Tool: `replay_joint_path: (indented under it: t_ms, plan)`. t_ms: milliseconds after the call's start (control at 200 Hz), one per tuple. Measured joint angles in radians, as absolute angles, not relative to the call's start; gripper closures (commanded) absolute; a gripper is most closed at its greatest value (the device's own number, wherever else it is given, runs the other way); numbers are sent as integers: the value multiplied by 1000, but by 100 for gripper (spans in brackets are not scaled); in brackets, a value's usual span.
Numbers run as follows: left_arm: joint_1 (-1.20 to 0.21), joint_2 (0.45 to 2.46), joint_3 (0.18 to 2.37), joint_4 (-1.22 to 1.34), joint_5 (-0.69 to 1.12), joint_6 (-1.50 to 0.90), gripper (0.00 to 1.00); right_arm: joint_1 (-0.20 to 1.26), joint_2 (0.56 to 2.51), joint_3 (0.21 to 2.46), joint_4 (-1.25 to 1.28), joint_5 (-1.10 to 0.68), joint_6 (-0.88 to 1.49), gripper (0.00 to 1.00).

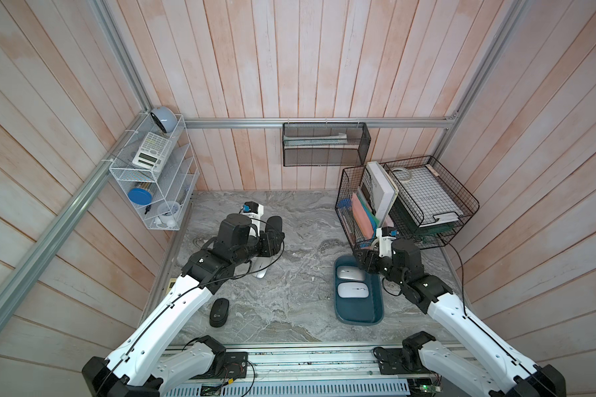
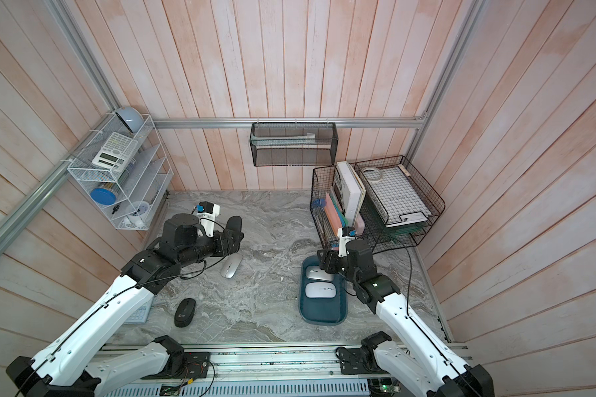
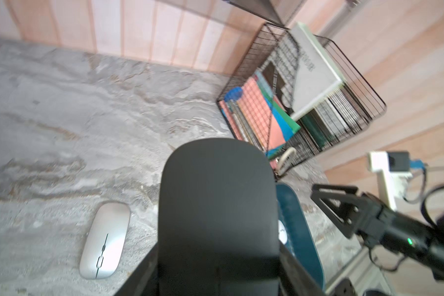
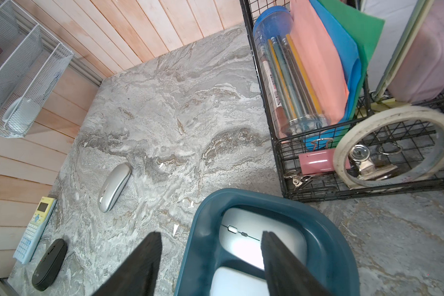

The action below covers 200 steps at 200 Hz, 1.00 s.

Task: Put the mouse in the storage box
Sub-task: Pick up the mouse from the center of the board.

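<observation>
- The left jaws are clamping shut on one end of the black mouse, holding it raised over the far-left worktop, well apart from the storage box.
- The mouse is looking light, rigid and smooth-shelled, so probably slippery; squeezing across its long sides is seeming the safest hold.
- The storage box is sitting on the right, carrying a far white mouse and a near white mouse; its near half is lying bare.
- The right jaws are standing partly open and empty, hanging over the box's far rim.
- A wire basket beyond the box is holding folders and a book.
</observation>
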<state>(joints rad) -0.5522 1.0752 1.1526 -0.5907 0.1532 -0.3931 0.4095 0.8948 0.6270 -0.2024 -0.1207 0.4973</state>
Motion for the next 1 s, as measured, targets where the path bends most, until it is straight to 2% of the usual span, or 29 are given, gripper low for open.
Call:
replay_joint_path:
  t_ms: [165,320,525,770,1000]
  plan:
    - [-633,1063,1139,-564,219,-126,53,410,844,634,-226,-146,506,32]
    - [-686,1027,1021,-516,239,110,53,410,789,646,-248,-185,525,32]
    - [-748,1005,861,-434,244,309,55,434,755,655,-261,-282,615,31]
    - [-766,965,807,-404,253,415,55,622,818,703,-210,-354,723,30]
    - [-774,959,807,-395,253,447,55,799,977,820,-155,-314,730,31]
